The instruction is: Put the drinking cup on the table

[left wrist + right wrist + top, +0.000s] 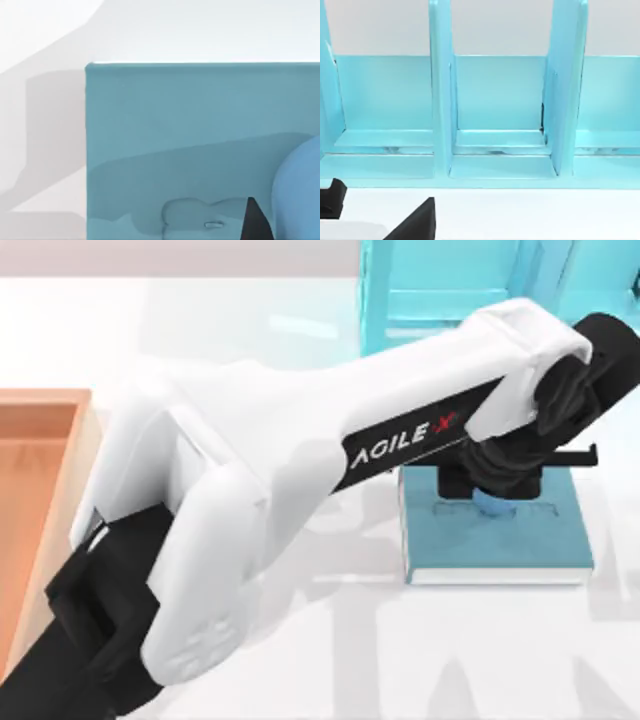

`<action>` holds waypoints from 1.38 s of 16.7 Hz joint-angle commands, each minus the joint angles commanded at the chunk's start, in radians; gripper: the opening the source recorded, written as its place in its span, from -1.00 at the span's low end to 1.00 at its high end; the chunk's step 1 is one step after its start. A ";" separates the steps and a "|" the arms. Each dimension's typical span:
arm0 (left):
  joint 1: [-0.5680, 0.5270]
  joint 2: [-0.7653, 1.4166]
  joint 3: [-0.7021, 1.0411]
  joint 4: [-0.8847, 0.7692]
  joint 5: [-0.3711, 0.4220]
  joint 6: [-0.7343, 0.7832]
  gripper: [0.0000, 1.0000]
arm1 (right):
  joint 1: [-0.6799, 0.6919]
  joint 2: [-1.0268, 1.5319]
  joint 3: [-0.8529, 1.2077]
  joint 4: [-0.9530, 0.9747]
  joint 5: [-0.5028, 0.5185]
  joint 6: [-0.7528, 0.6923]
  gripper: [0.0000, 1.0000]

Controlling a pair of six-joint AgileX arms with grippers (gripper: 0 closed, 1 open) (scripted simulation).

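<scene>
Blue drinking cup (491, 502) sat on the teal book (500, 540), off the table (400, 660); your left gripper (495, 490) hovered over it, grip state indeterminable.

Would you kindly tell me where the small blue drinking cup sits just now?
In the top view, the small blue drinking cup sits on the teal book at the table's right side, directly under the left gripper.

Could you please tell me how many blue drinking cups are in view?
1: the small blue drinking cup sits on the teal book, under the left gripper. The arm could hide others.
</scene>
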State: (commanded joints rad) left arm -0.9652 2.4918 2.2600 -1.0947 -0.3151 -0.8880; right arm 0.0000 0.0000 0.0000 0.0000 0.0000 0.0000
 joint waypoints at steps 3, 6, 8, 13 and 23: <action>0.000 0.000 0.000 0.000 0.000 0.000 -1.00 | 0.000 0.000 0.000 0.000 0.000 0.000 1.00; 0.000 0.000 0.000 0.000 0.000 0.000 -1.00 | 0.000 0.000 0.000 0.000 0.000 0.000 1.00; 0.000 0.000 0.000 0.000 0.000 0.000 -1.00 | 0.000 0.000 0.000 0.000 0.000 0.000 1.00; -0.007 0.012 0.074 -0.062 0.001 0.001 -1.00 | 0.000 0.000 0.000 0.000 0.000 0.000 1.00; -0.005 0.051 0.302 -0.247 0.001 0.000 -1.00 | 0.000 0.000 0.000 0.000 0.000 0.000 1.00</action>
State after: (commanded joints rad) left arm -0.9702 2.5431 2.5620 -1.3415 -0.3145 -0.8885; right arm 0.0000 0.0000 0.0000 0.0000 0.0000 0.0000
